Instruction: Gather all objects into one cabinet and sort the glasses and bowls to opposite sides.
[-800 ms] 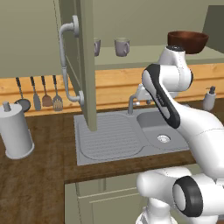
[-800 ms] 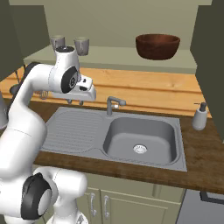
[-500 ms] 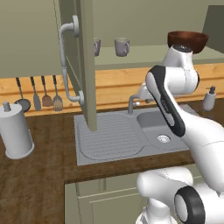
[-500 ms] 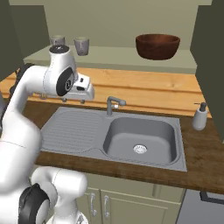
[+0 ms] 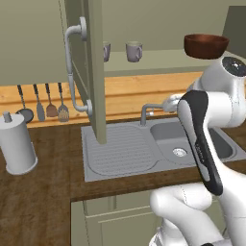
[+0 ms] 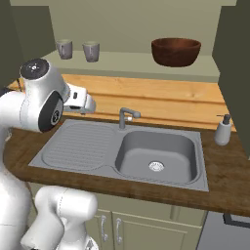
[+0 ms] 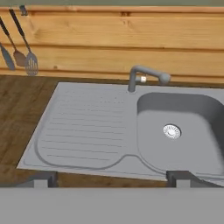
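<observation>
**Operator:** Up on the cabinet shelf (image 6: 127,62), what do you have, and which way is it from you?

**Me:** Both glasses (image 6: 64,49) stand side by side, just apart, at the left end of the pale shelf. The brown bowl (image 6: 176,51) sits well apart from them toward the right end. All three are above my gripper (image 7: 111,177) and farther back. The gripper hangs over the near edge of the sink's draining board (image 7: 83,127), looking down and forward at the tap (image 7: 144,76).

**Operator:** And the blue bowl?

**Me:** I cannot place it from here, so I judge it is still to be gathered.

**Operator:** Which shelf item is closest to you?

**Me:** From the right base view my hand is below the left part of the shelf, so the glasses are the nearer things; the brown bowl lies off to the right. None of them has a long axis worth aligning to, since all are round and upright.

**Operator:** How is your gripper?

**Me:** Spread wide, its two finger tips far apart at the bottom of the hand view. Nothing is between them and they touch nothing.

**Operator:** Anything in the way?

**Me:** The open cabinet door (image 5: 93,72) with its curved grey handle (image 5: 72,72) stands out over the tabletop (image 5: 38,192) to the left. I would mind it when swinging that way.
</observation>
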Controlling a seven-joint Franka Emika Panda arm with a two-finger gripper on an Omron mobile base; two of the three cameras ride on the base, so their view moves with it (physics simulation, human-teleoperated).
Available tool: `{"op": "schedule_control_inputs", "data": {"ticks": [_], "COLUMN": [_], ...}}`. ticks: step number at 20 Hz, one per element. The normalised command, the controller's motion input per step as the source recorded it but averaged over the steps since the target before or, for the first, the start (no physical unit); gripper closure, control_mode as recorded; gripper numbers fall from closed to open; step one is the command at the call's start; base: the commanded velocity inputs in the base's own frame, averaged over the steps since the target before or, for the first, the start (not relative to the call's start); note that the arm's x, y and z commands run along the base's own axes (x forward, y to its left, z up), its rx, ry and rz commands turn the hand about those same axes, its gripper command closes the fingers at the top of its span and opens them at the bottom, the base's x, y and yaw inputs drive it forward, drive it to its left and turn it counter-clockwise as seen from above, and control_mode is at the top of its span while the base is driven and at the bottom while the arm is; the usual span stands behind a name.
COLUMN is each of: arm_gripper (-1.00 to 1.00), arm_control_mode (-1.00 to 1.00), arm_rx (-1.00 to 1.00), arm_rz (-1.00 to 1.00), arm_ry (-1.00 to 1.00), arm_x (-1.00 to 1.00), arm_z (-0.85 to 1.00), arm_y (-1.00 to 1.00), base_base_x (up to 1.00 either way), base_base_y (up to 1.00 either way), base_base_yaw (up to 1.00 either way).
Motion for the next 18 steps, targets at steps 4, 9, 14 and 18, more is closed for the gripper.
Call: {"op": "schedule_control_inputs", "data": {"ticks": [4, 9, 14, 18], "arm_gripper": [-1.00, -1.00, -1.00, -1.00], "arm_control_mode": [-1.00, -1.00, -1.00, -1.00], "arm_rx": [0.00, 0.00, 0.00, 0.00], "arm_rz": [-0.03, -0.03, -0.02, -0.01], "arm_ry": [-0.13, -0.01, 0.03, 0.04], "arm_x": [-0.66, -0.49, -0.49, -0.47], "arm_z": [0.52, 0.49, 0.29, 0.02], "arm_y": [0.00, -0.02, -0.12, -0.06], "base_base_x": [0.00, 0.00, 0.00, 0.00], "base_base_y": [0.00, 0.00, 0.00, 0.00], "base_base_yaw": [0.00, 0.00, 0.00, 0.00]}}
